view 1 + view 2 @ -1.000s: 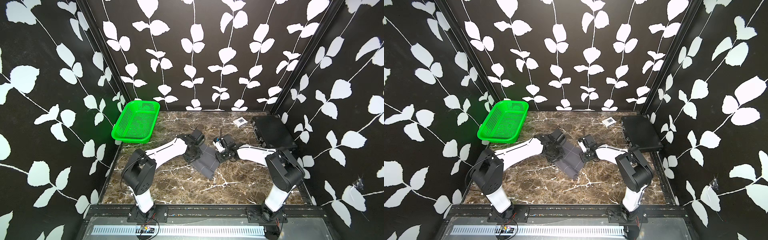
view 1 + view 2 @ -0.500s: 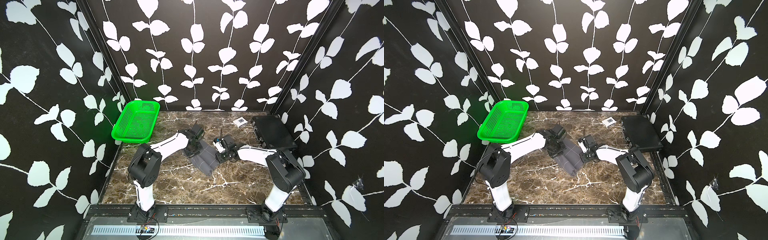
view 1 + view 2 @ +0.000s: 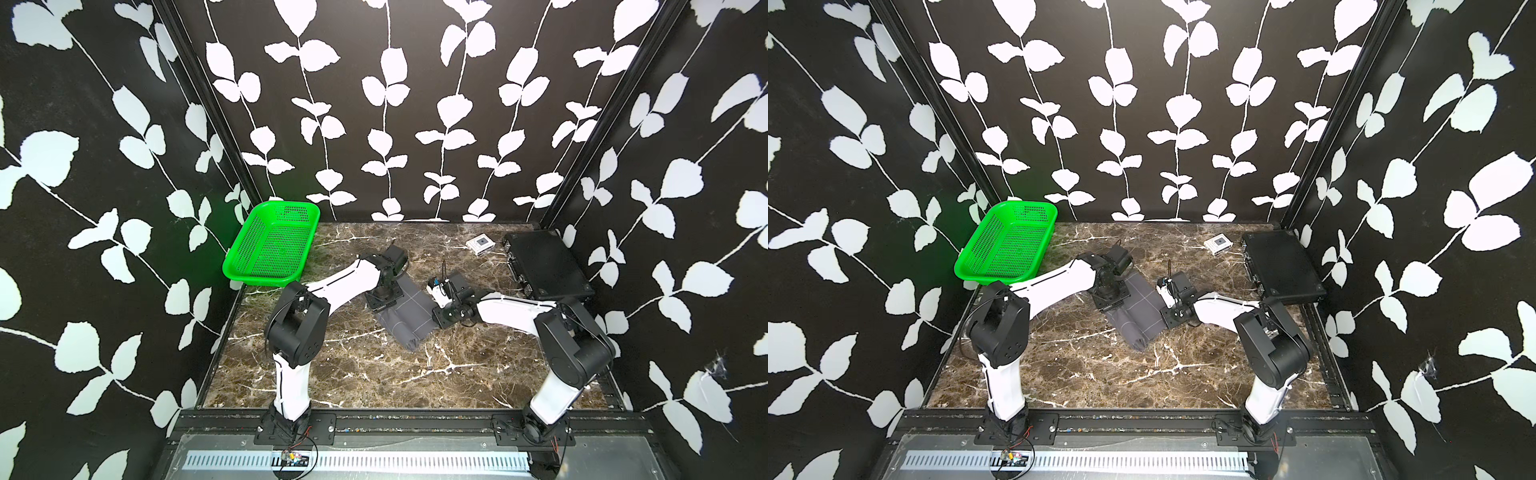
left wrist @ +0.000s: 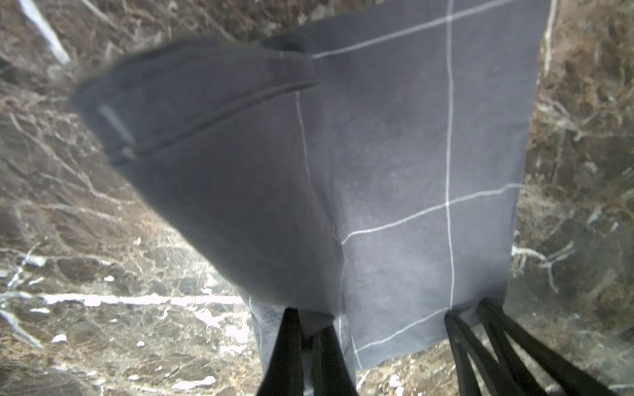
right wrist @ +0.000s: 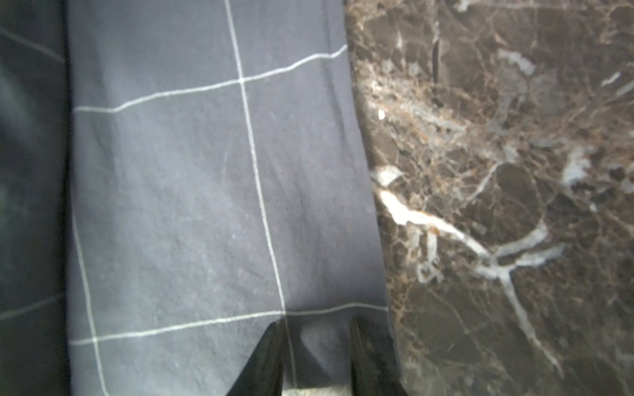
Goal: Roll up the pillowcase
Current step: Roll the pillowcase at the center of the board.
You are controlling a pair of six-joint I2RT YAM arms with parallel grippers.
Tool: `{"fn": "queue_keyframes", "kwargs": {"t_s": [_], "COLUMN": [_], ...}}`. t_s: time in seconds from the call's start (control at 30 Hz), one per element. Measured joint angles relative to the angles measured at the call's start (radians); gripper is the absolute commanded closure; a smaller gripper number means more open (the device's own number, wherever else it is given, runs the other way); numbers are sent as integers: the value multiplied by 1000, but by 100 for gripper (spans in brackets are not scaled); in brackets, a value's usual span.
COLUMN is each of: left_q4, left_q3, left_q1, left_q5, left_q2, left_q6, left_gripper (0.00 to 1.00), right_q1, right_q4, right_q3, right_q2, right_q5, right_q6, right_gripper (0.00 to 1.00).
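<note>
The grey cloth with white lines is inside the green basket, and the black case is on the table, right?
No. The dark grey gridded fabric pillowcase lies on the brown marble table, not in the green plastic basket, as both top views show. The flat black case is on the table.

One pillowcase is counted, and one green basket. One black flat case, one small white box and one marble table are counted as well. Two robot arms are seen — the left arm and the right arm — and two grippers, the left gripper and the right gripper.
</note>
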Motion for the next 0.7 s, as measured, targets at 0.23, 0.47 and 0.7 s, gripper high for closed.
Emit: {"fn": "queue_keyframes", "kwargs": {"t_s": [0.23, 0.47, 0.7], "left_q4": [-27, -29, -23], "left_q3": [95, 190, 272], "left_q1": [7, 8, 8], "left_q5": [-10, 6, 35], "left_q2": [77, 151, 217], "left_q6": [0, 0, 0], "left_gripper": [100, 95, 87], "right_q1": [0, -5, -16], "right_q4": [5, 14, 24], "right_q3": [-3, -12, -33], "right_q2": [0, -6, -22], "right_q5": [-5, -16, -39], "right_q6": [-3, -3, -1], "right_gripper": [67, 66, 66]}}
